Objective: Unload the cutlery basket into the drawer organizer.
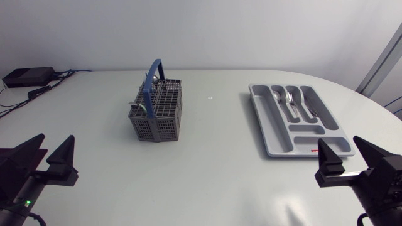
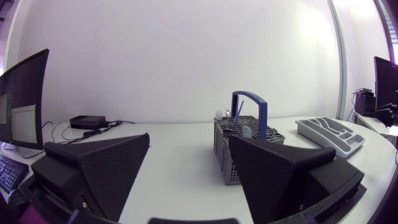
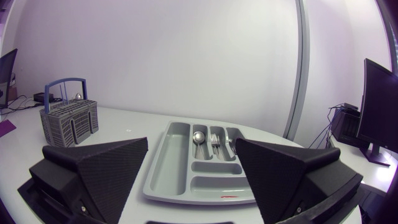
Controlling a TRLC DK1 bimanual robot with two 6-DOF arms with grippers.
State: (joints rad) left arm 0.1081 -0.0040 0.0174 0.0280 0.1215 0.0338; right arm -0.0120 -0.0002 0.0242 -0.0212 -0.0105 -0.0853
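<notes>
Overhead and wrist views of the table.

**Basket.** The grey basket stands upright left of the table's middle, with its blue handle raised over it. Cutlery stands in its far compartments. A rounded spoon bowl shows above the rim beside the handle, and the other pieces are too small to tell apart. In the left wrist view the basket is ahead of the gripper, partly behind one finger.

**Organizer.** The grey organizer lies flat, well apart from the basket, on the right side of the table. Its long compartments already hold a spoon and forks, side by side in neighbouring slots. The nearest cross compartment and the outer long one are bare. In the right wrist view the organizer lies just ahead of the gripper, with the spoon and forks at its far end.

**Grippers.** The left gripper sits at the near left edge with its fingers spread wide and nothing between them. The right gripper sits at the near right edge, just short of the organizer, equally spread and empty.

**Other.** A black box with cables rests at the far left corner.
</notes>
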